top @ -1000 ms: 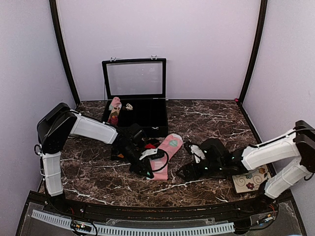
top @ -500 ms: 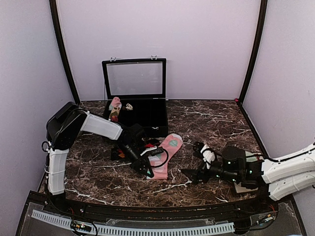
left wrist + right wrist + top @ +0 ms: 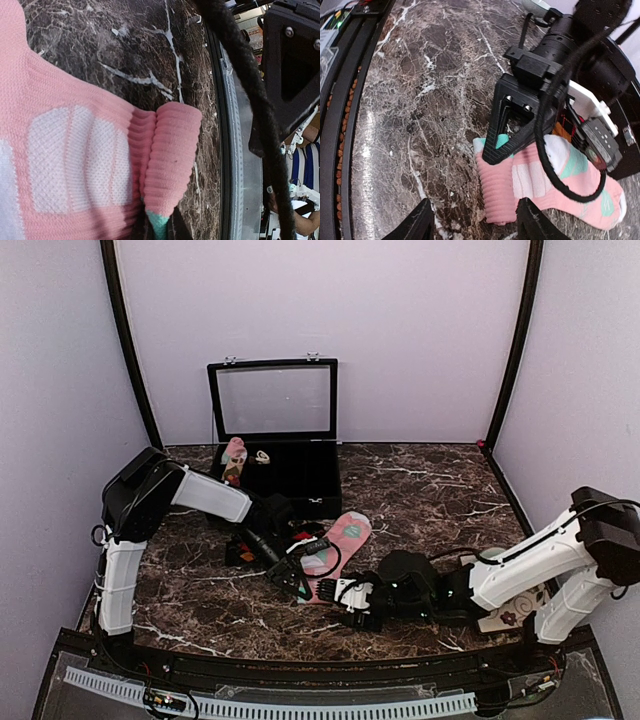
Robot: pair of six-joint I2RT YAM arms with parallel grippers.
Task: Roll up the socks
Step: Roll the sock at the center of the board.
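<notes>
The pink sock (image 3: 348, 530) with pale teal and white patches lay flat on the marble table (image 3: 430, 490) just in front of the black case (image 3: 300, 480), its ribbed near end folded back on itself into a short thick lip. The left gripper (image 3: 497, 150) was clamped tight on that folded end, a bit of teal showing between its fingers. The right gripper (image 3: 475, 220) hung low just short of the same end, its fingers standing apart and holding nothing. Half a second before, the right arm had reached in from farther right; it had since swung left and arrived beside the fold, while the left arm had hardly shifted. The black argyle sock (image 3: 304, 537) lay mostly hidden under the left arm, only red and orange showing. An upright pink-topped roll (image 3: 232, 462) stood at the case's left corner, and a flowered mat (image 3: 505, 612) lay under the right arm.
</notes>
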